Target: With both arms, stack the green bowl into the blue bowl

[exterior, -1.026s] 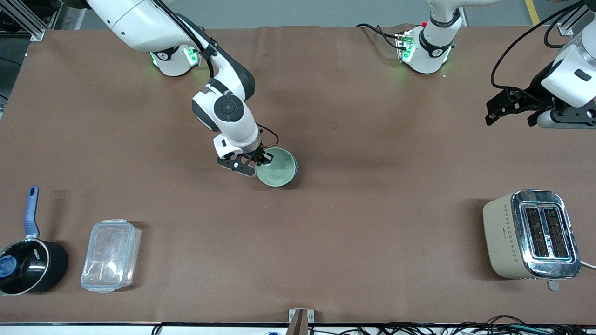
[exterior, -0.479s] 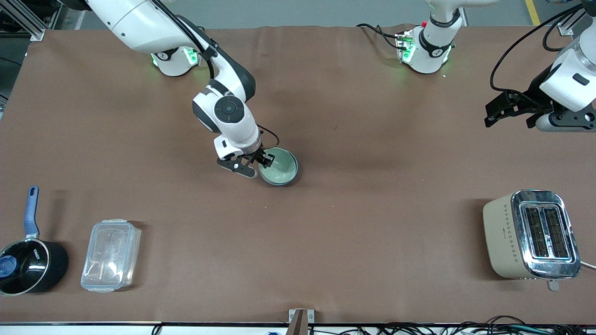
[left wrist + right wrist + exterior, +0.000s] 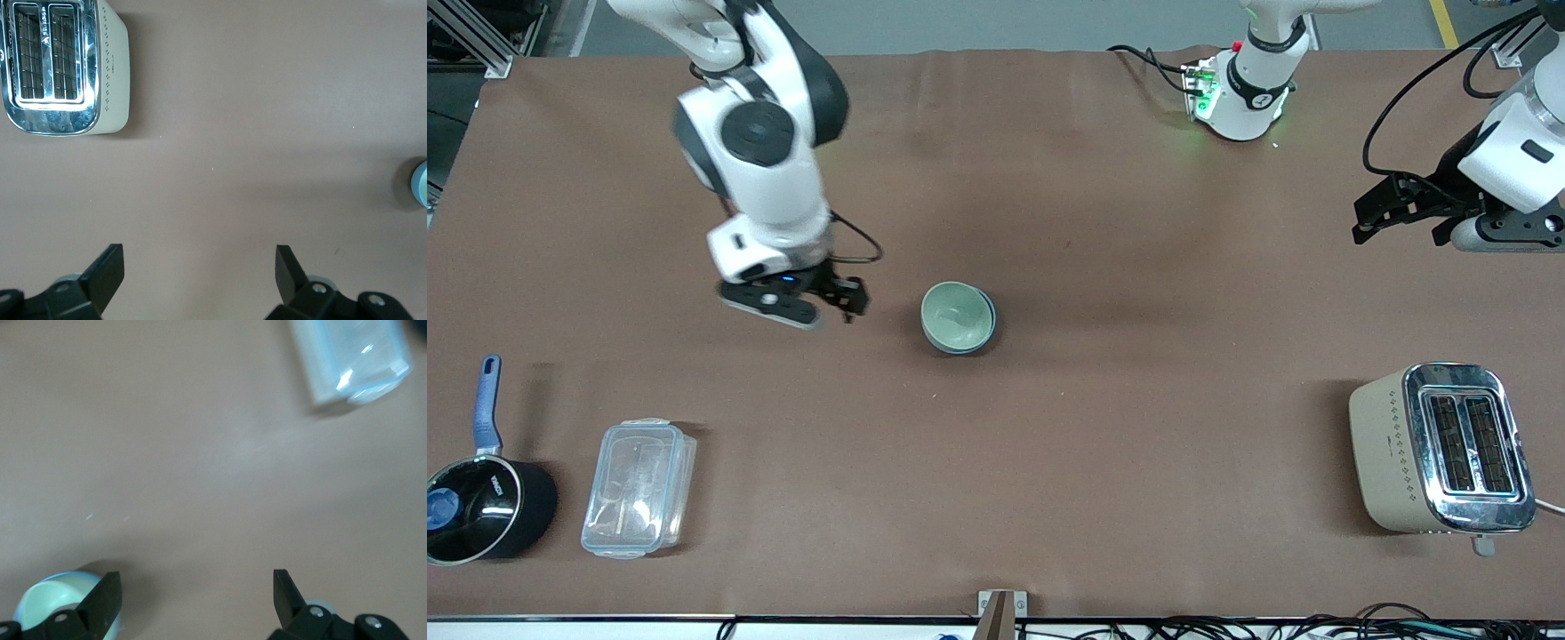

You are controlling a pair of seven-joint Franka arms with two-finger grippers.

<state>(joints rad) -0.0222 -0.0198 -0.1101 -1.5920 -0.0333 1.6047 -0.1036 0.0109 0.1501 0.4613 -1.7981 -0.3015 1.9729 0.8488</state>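
Right gripper (image 3: 852,302) has let go and pulled up and away toward the right arm's end since 0.5 s ago, jaws wide apart w/ nothing in them. Green bowl (image 3: 955,315) now sits nested in the blue bowl (image 3: 971,342) mid-table, only a blue sliver showing at the rim, so stack looks done. Left gripper (image 3: 1396,209) waits high over the tabletop at its own end, jaws spread, empty, prob. parked clear.
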